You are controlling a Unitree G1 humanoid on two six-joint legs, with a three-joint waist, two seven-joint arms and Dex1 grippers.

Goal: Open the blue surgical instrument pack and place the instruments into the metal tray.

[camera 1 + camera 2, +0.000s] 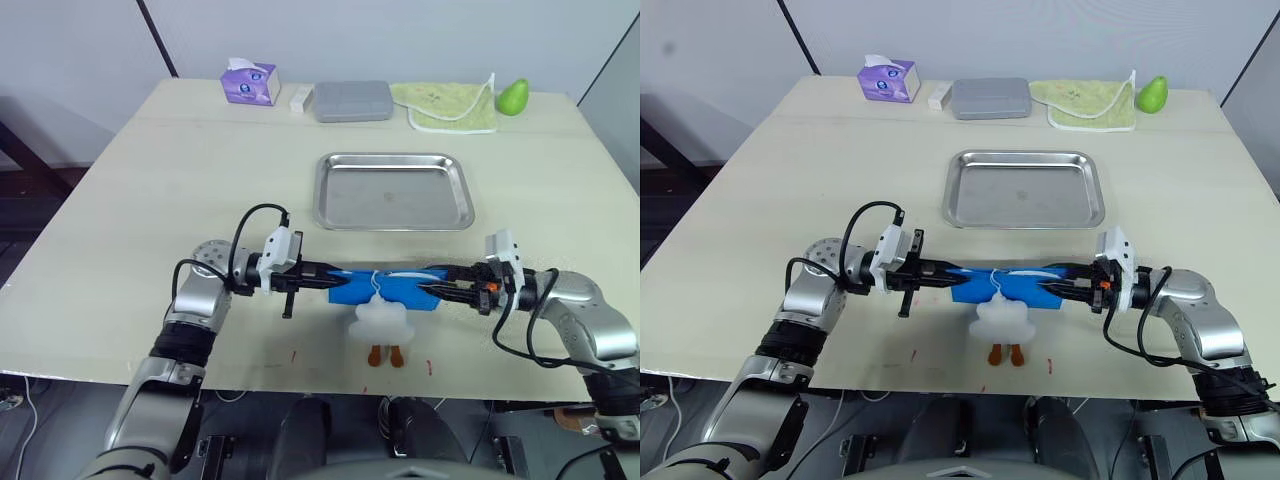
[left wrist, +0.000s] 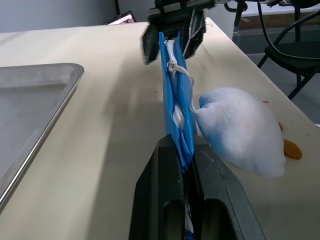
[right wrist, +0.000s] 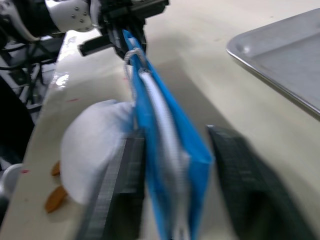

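Your scene, big to small:

Pale wooden table (image 1: 120, 200) carried everything.

Shallow shiny stainless-steel tray with rounded corners (image 1: 393, 190) lay in table centre, nothing inside it.

Flat blue surgical instrument pack with whitish inner face (image 1: 385, 286) was held on edge near front table edge, in front of tray, between both arms.

White fluffy cloud-shaped toy with orange feet (image 1: 381, 322) hung on cord from pack.

Your left gripper (image 2: 183, 165) was clenched on pack's left end.

Your right gripper (image 3: 175, 165): fingers were spread around pack's right end; grasp I could not tell.

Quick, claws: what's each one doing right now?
Left claw: shut on the blue pack.
Right claw: open around the pack's other end, one finger apart from it.
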